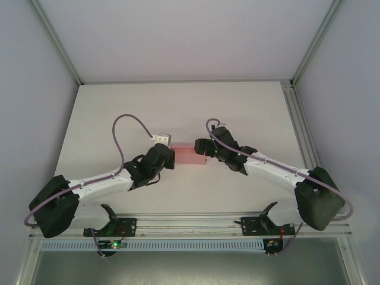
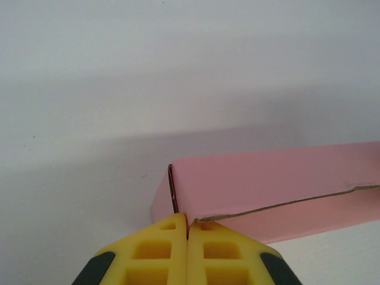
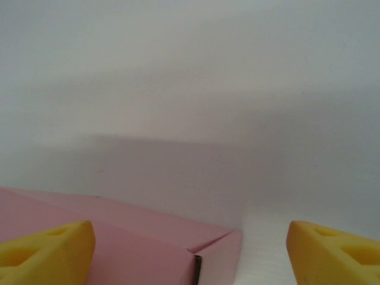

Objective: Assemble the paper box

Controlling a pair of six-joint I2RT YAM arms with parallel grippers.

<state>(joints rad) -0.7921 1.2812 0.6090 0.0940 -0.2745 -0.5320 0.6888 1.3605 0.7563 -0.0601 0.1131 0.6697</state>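
The paper box [image 1: 190, 153] is a small, flat, rectangular box of matte pink card. It lies at the middle of the white table [image 1: 119, 113], between the two grippers. The left wrist view shows a raw card edge along the box's [image 2: 267, 184] long side and a dark slit at its end corner. There the left gripper [image 2: 187, 228] has its yellow fingertips pressed together. The right wrist view shows the other end [image 3: 119, 237], its end panel creased on a diagonal, low between the right gripper's [image 3: 190, 255] widely parted fingers [image 3: 50, 249].
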